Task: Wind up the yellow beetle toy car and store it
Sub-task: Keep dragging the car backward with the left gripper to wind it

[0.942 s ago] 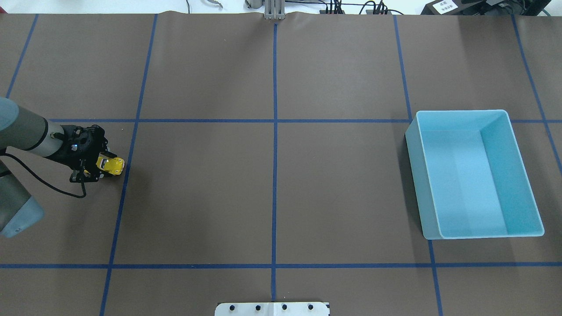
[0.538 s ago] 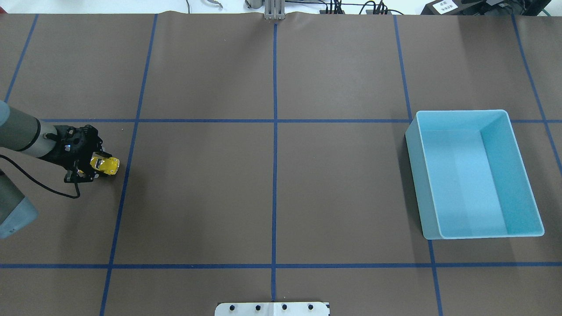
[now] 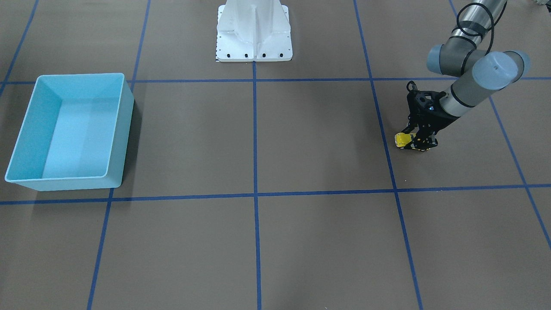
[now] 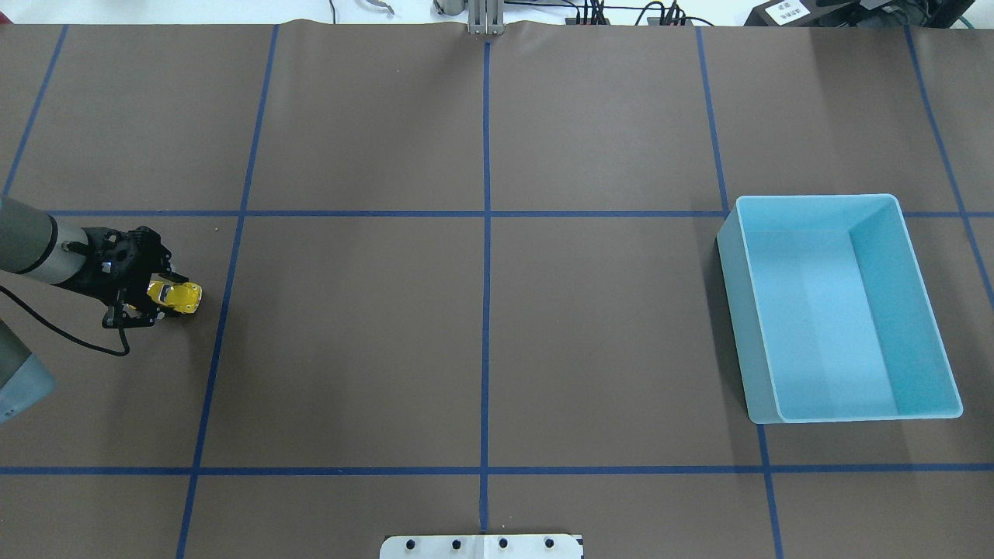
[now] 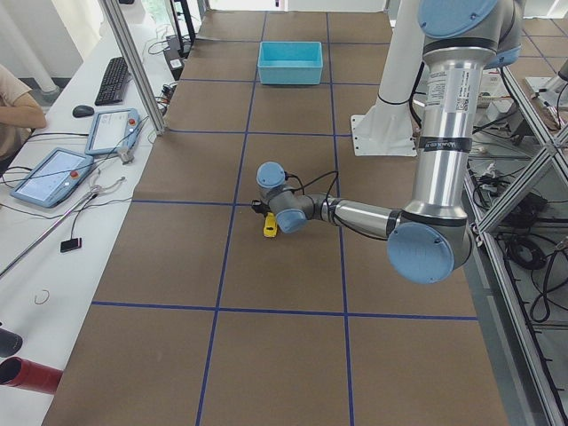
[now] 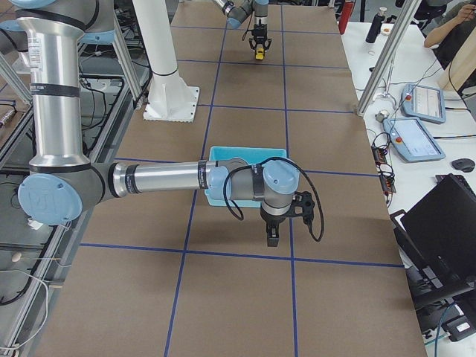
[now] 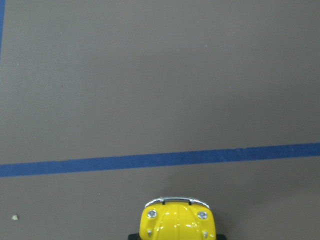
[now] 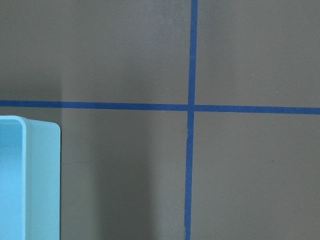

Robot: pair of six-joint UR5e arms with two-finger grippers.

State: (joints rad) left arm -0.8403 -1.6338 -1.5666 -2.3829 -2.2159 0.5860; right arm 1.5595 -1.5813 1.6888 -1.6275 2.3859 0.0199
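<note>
Here, the left tool (image 4: pixel 159 298) is closed on the yellow beetle toy car (image 4: pixel 178 295), gripping it by its sides. The left wrist view shows the car's nose projecting ahead of the tool. The car sits low at the bench (image 4: pixel 349 349), at or just above its surface; whether the wheels touch cannot be told. It is at the robot's left end of the bench, just short of a blue tape line (image 7: pixel 160 159). The light blue bin (image 4: pixel 823 326) stands well apart at the opposite end, with no car inside it. The right tool (image 6: pixel 272 236) hangs beside that bin; whether it is wide or narrow cannot be told. Judged stage: the car is grasped, and the winding step is probably in hand or about to begin. Remaining: finish the winding, bring the car across the bench, and place it in the bin.
</note>
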